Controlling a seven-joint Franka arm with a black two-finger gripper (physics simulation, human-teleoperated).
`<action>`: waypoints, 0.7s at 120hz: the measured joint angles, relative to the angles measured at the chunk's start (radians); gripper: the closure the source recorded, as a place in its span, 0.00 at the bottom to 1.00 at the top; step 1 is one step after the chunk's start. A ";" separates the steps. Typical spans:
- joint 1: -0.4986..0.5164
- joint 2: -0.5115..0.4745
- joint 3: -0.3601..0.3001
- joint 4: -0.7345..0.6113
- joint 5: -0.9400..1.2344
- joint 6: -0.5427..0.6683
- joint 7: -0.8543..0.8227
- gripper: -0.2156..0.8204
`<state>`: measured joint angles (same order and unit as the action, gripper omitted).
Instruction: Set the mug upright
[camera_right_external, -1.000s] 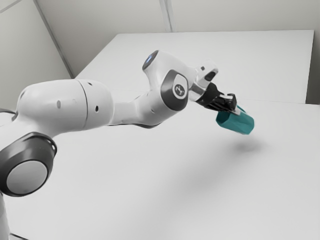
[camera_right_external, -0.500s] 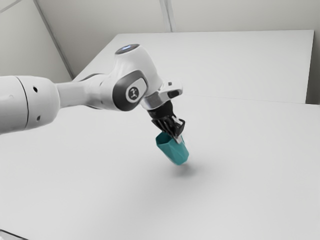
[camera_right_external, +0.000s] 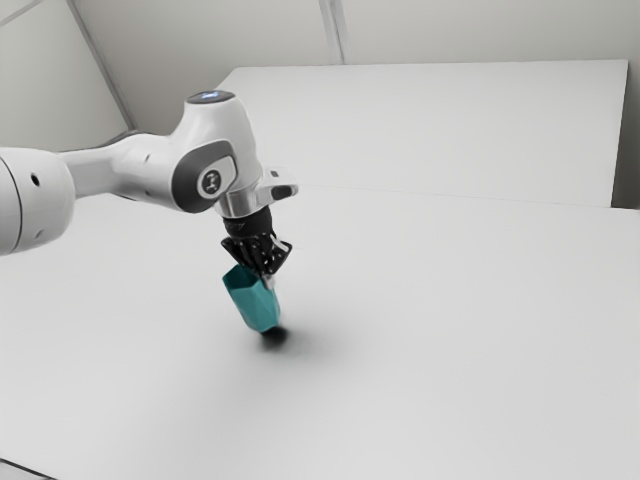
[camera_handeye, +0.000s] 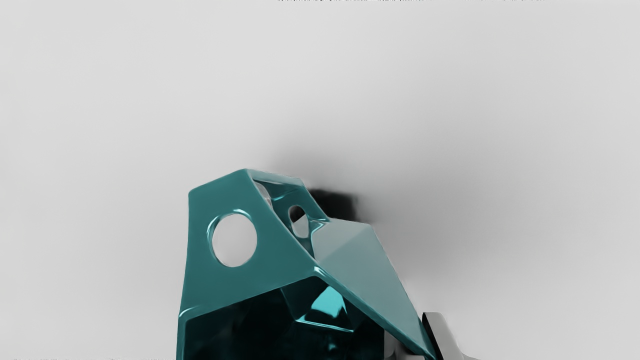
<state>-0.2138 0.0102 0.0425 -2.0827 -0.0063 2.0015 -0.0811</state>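
In the exterior view, the gripper (camera_right_external: 266, 281) points down from the arm (camera_right_external: 213, 155) and grasps the teal mug (camera_right_external: 257, 305) by its wall, near the rim. The mug is tilted over the table (camera_right_external: 430, 380), its open end up and toward the exterior view's left; its base seems close to the tabletop, though I can't tell if they touch.

In the wrist view, 1 finger (camera_handeye: 442, 332) presses outside the mug's wall, the other inside. The handle (camera_handeye: 272, 260) has more than 1 hole.
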 joint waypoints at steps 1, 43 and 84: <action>0.003 0.001 0.000 -0.001 0.006 0.002 -0.002 0.97; 0.008 0.078 0.003 0.005 0.166 0.086 -0.053 0.97; 0.003 0.095 0.004 0.002 0.181 0.115 -0.087 0.97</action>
<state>-0.2107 0.1057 0.0463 -2.0805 0.1746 2.1165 -0.1679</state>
